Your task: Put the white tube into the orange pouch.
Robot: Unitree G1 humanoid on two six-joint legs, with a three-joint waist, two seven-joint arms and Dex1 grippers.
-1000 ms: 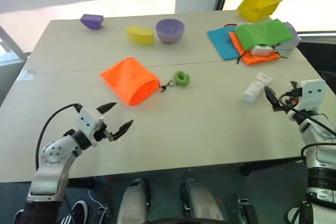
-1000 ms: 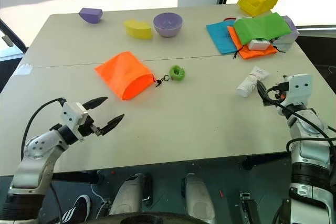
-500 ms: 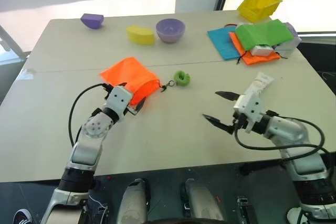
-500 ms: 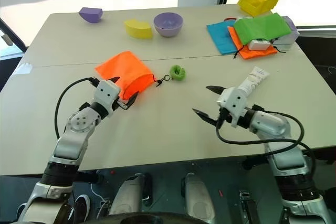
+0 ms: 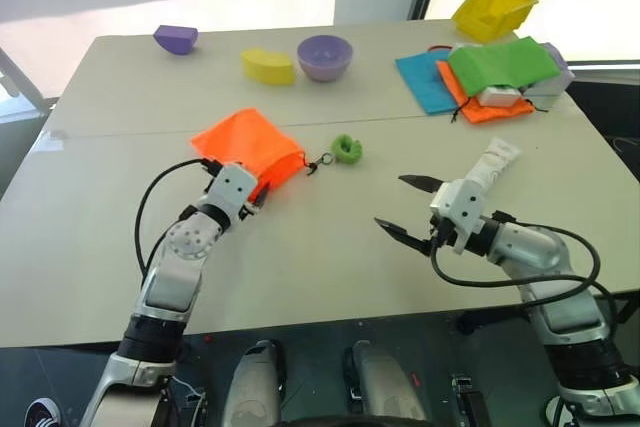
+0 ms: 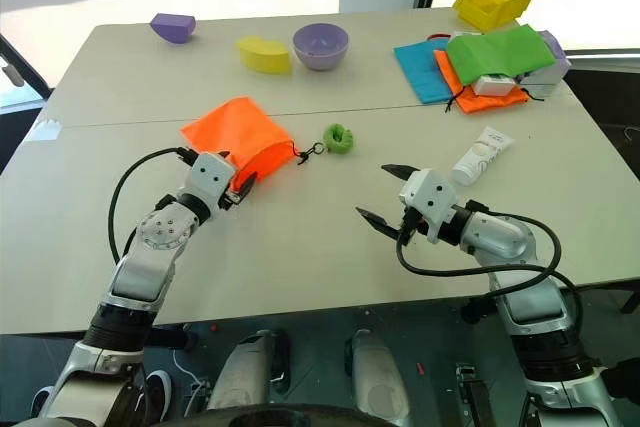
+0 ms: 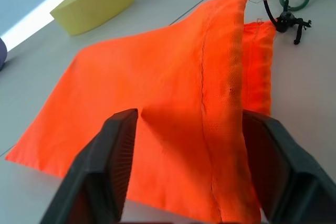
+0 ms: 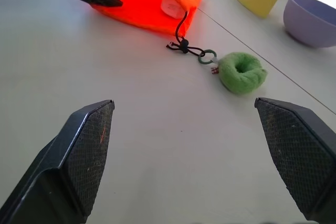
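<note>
While the left claw [image 7: 184,145] straddles a raised fold of the orange pouch [image 5: 245,147], grip unclear, the spread, empty right claw [image 5: 408,209] partly hides the white tube [image 5: 492,162] on the table [image 5: 320,247]

Daylight pours in from behind the far edge of the table [image 5: 400,247], well beyond both grippers, and the bright panels there are blown out to near white. The tabletop is evenly lit and pale, with only soft, weak shadows beneath the right gripper [image 5: 402,207] and just under the orange pouch [image 5: 245,152]. Below the table's near edge the scene falls dark. Both head views are sharp, with the table's edges bowing slightly toward the corners. In the left wrist view the orange pouch glows saturated, shaded between the fingers [image 7: 113,171], which are soft with closeness. The right wrist view's fingers [image 8: 86,150] show crisp texture.
</note>
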